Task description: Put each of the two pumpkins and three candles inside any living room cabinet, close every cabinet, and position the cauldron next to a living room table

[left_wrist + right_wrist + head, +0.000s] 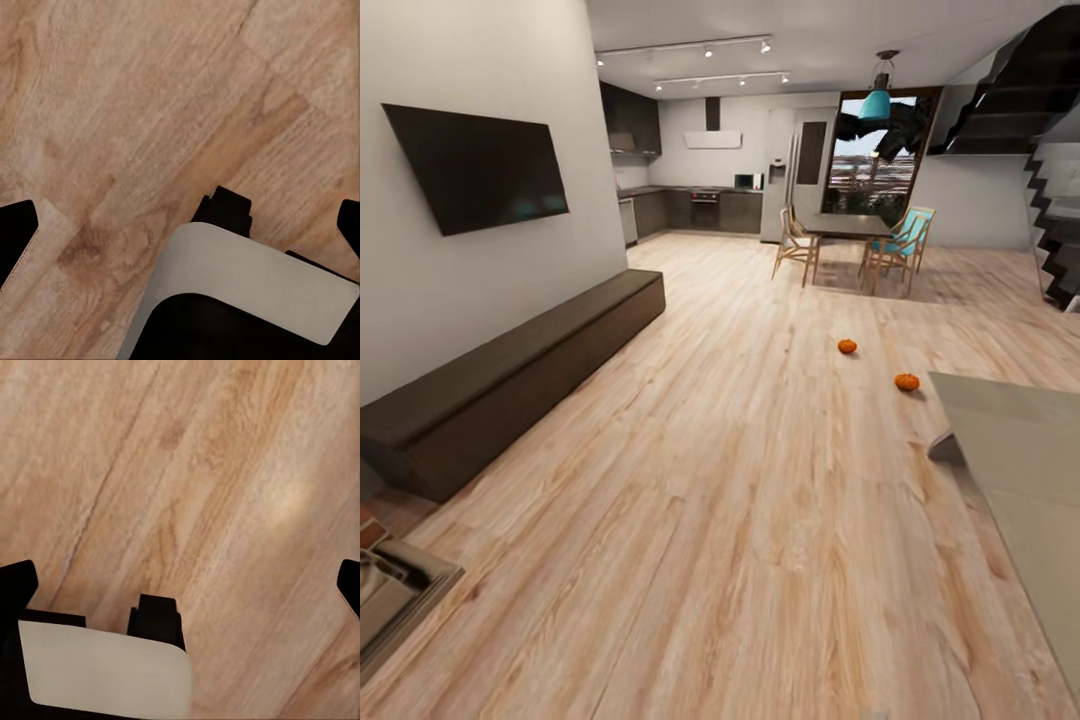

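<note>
Head view: open-plan room, wood floor [700, 480]. Two pumpkins lie on the bare floor, well apart from the cabinet: the farther pumpkin [847, 346] out in the open, the nearer pumpkin [907, 382] just beside the far corner of the glass-topped desk [1020, 450]. Both sit upright, stems up, apart from each other. The cabinet [510, 380] runs low along the left wall under the wall screen [478, 165]; all its fronts look flush and closed, with no seams or handles legible from here. Judgement: the robot is in transit and nothing is in hand yet, so the pumpkins are the next fetch. The desk is cut off by the right edge, only one leg [946, 446] showing. No candle or cauldron can be picked out. A dining set [855, 245] and kitchen stand far back; an object at the lower left corner is cropped and unreadable.

Left wrist view: left pincer [180, 225] points down at floorboards. Dark fingertips [16, 232] sit at opposite edges, so the jaws are spread wide with nothing between them. A pale robot panel [247, 289] covers part of the floor below.

Right wrist view: right pincer [180, 585] likewise aimed at the floor, dark tips [16, 585] at both edges, wide apart and empty. A pale panel [105, 671] lies beneath. Arms seem tucked for travel.
</note>
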Controlling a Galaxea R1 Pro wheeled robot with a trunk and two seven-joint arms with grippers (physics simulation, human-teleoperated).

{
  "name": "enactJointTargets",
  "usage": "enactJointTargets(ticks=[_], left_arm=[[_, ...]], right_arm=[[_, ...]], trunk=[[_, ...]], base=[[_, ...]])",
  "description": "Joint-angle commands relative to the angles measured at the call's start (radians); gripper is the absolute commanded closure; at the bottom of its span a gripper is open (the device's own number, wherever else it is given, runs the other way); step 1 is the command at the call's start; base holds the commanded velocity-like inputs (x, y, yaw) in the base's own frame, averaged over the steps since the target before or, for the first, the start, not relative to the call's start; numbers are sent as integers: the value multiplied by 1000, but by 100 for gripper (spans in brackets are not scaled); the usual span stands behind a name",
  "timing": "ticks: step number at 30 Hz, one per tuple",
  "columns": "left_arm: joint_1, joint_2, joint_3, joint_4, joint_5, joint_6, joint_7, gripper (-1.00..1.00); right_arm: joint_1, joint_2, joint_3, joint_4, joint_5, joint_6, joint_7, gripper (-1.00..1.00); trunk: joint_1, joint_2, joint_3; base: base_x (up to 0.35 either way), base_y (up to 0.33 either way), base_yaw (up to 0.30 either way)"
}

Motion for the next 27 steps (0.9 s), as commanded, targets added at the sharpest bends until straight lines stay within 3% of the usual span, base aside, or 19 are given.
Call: enactJointTargets(ticks=[1, 19, 27], left_arm=[[0, 0, 0, 0, 0, 0, 0, -100], [1, -2, 0, 0, -2, 0, 0, -100], [2, -3, 0, 0, -2, 1, 0, -100]], right_arm=[[0, 0, 0, 0, 0, 0, 0, -100], [0, -1, -1, -1, -3, 0, 0, -100], [1, -2, -2, 0, -9, 0, 1, -100]], trunk=[[0, 0, 2], [0, 0, 20], [0, 0, 20]], base=[[285, 150, 0], [302, 114, -3], [313, 92, -225]])
